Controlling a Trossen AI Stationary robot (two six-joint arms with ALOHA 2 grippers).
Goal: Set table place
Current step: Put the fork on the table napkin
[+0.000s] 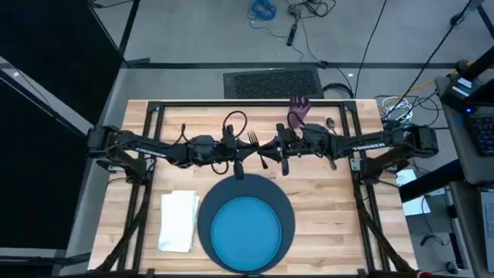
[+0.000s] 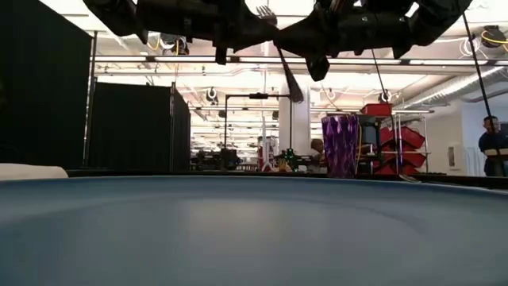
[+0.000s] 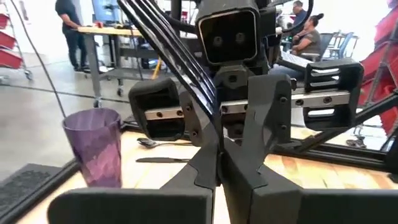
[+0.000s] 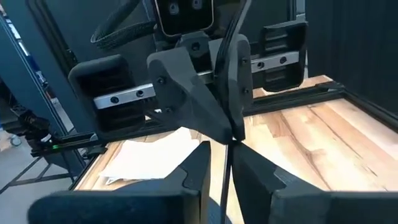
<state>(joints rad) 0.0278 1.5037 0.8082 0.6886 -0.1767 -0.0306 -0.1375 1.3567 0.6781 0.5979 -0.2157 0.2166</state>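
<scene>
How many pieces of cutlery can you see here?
3. A fork held aloft by the left end effector; a spoon and a knife lying on the table by the purple cup. More may be hidden.

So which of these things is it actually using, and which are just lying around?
In use: fork, gripped by the left gripper, with the right gripper at it.
Lying about: charger, plate, napkin, cup, spoon, knife, floor mat, cables, red bins.

High view looks straight down; low view level across table [image 1: 324, 202]; wrists face each other
</scene>
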